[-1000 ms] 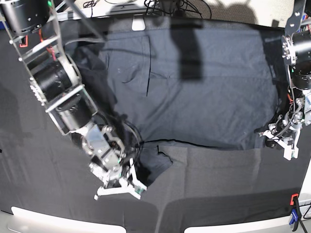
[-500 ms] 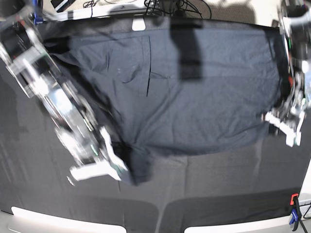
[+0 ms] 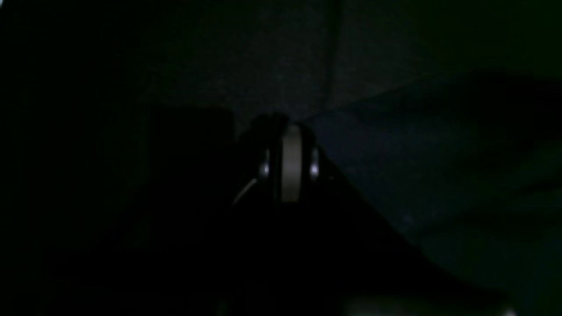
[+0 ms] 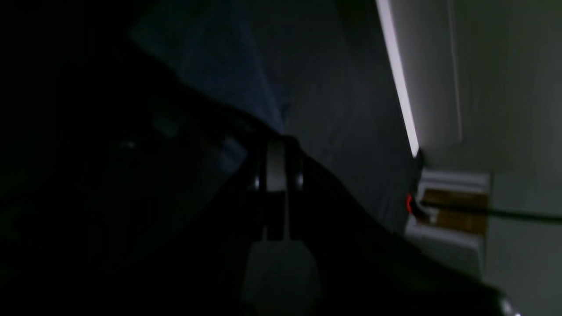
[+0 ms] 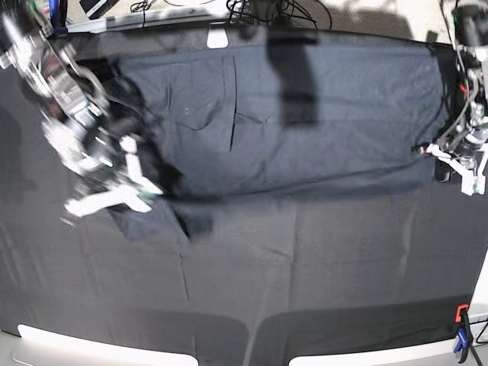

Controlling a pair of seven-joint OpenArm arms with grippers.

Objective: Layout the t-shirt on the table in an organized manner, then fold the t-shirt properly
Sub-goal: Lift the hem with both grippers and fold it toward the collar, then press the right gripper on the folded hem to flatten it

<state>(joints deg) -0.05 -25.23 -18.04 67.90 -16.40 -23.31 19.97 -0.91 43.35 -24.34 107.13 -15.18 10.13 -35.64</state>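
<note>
The dark charcoal t-shirt [image 5: 305, 130] lies spread across the far half of the table [image 5: 320, 290], which is covered in black cloth. My right gripper [image 5: 126, 200], motion-blurred at the left of the base view, is shut on the shirt's near left edge, and a loose corner of cloth [image 5: 156, 217] hangs below it. My left gripper [image 5: 457, 164], at the right of that view, is shut on the shirt's near right corner. The wrist views are very dark. Each shows closed jaws, on the left gripper [image 3: 290, 162] and the right gripper [image 4: 275, 169], with shirt cloth beside them [image 3: 417, 175] [image 4: 228, 79].
A small white patch [image 5: 218, 38] sits at the table's far edge, with cables [image 5: 267, 9] behind it. An orange and blue clamp [image 5: 462, 335] is at the near right corner. The pale rim [image 5: 76, 347] runs along the front. The right wrist view shows the table edge [image 4: 397, 79].
Both grippers have moved toward the far side with the shirt's near edge. The right gripper also went left. The shirt's near edge now lies farther back and is straighter.
</note>
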